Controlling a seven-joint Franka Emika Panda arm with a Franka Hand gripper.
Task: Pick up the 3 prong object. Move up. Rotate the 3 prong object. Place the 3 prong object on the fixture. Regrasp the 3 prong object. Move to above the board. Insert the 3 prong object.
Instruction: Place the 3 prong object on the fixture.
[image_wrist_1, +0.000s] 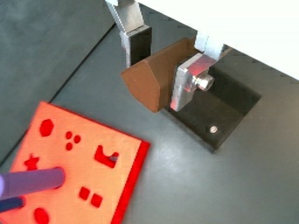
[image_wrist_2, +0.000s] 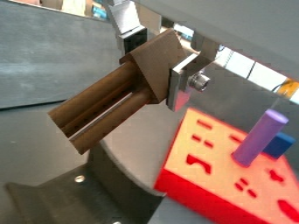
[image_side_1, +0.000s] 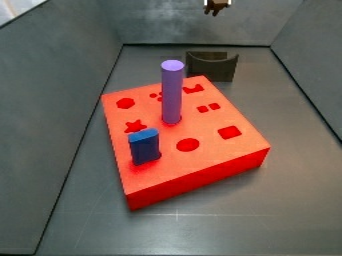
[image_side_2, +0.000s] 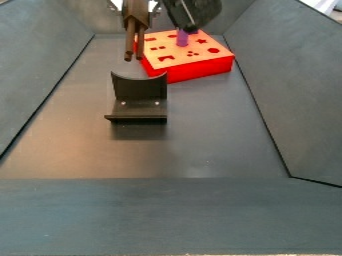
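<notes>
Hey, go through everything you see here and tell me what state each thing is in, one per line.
Gripper: shut on the 3 prong object, raised above the floor.
3 prong object: held in the air, long brown body tilted.
Fixture: standing on the floor, notch empty.
Board: flat on the floor, several holes open.
Purple cylinder: upright in the board.
Blue block: upright in the board.
</notes>
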